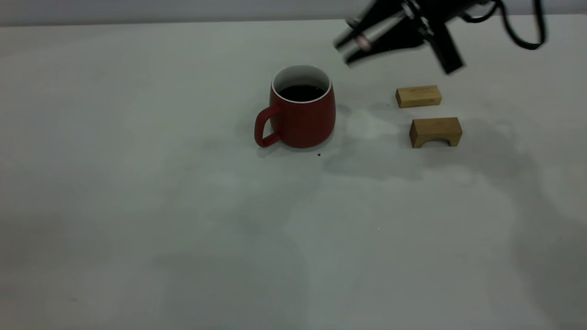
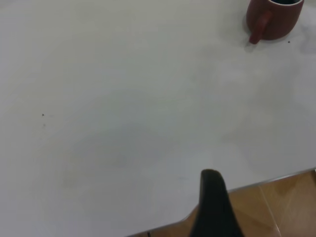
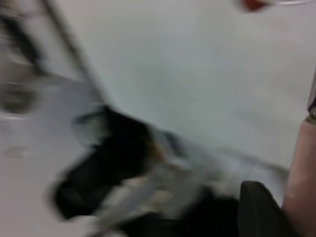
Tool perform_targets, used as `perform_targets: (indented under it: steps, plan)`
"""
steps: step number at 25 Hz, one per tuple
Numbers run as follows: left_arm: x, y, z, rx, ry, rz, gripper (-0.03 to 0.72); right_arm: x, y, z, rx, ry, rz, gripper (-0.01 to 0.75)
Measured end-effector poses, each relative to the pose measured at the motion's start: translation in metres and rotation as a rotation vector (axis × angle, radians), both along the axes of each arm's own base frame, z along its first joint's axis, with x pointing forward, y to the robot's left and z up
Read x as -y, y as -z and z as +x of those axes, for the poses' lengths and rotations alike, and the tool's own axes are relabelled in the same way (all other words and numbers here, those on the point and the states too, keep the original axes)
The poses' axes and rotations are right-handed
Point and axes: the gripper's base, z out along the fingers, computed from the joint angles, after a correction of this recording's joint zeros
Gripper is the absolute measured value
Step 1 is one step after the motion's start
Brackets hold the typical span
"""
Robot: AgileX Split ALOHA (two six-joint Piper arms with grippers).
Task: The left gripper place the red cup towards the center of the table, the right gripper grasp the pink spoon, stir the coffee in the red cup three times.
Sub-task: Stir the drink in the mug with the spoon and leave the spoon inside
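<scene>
The red cup (image 1: 300, 112) stands upright near the middle of the table (image 1: 137, 192), handle toward the left, with dark coffee (image 1: 301, 93) inside. My right gripper (image 1: 345, 50) hovers above and to the right of the cup, blurred. It is shut on the pink spoon (image 1: 367, 39), whose pink handle lies between the fingers. In the right wrist view the spoon's pink handle (image 3: 302, 177) rests against a black finger (image 3: 256, 210). Of my left gripper only one dark finger (image 2: 213, 202) shows, over the table's near edge and far from the cup (image 2: 274, 22).
Two tan wooden blocks lie right of the cup: a flat one (image 1: 418, 96) and an arch-shaped one (image 1: 435, 131). A tiny dark speck (image 1: 318, 155) sits just in front of the cup. Wooden floor (image 2: 281, 202) shows beyond the table edge.
</scene>
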Motion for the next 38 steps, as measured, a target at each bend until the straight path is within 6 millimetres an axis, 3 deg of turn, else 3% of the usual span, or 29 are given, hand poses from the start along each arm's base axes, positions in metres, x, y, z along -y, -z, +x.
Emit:
perform_targets:
  steps: [6, 13, 18, 21, 28, 34, 38]
  plan:
    - [0.000, 0.000, 0.000, 0.000, 0.000, 0.000, 0.586, -0.041, -0.014, 0.009, -0.261, 0.303, 0.279, 0.126]
    - [0.000, 0.000, 0.000, 0.000, 0.000, 0.000, 0.586, -0.066, -0.025, 0.012, -0.605, 0.470, 0.340, 0.126]
    - [0.000, 0.000, 0.000, 0.000, 0.000, 0.000, 0.586, -0.077, -0.025, 0.011, -0.740, 0.545, 0.329, 0.126]
    - [0.000, 0.000, 0.000, 0.000, 0.000, 0.000, 0.586, -0.081, -0.014, 0.019, -0.766, 0.560, 0.327, 0.126]
    - [0.000, 0.000, 0.000, 0.000, 0.000, 0.000, 0.586, -0.066, 0.052, 0.039, -0.862, 0.623, 0.299, 0.126]
    - [0.000, 0.000, 0.000, 0.000, 0.000, 0.000, 0.586, -0.043, 0.069, 0.040, -0.890, 0.705, 0.284, 0.126]
    - [0.000, 0.000, 0.000, 0.000, 0.000, 0.000, 0.586, -0.048, 0.076, 0.033, -0.924, 0.697, 0.269, 0.126]
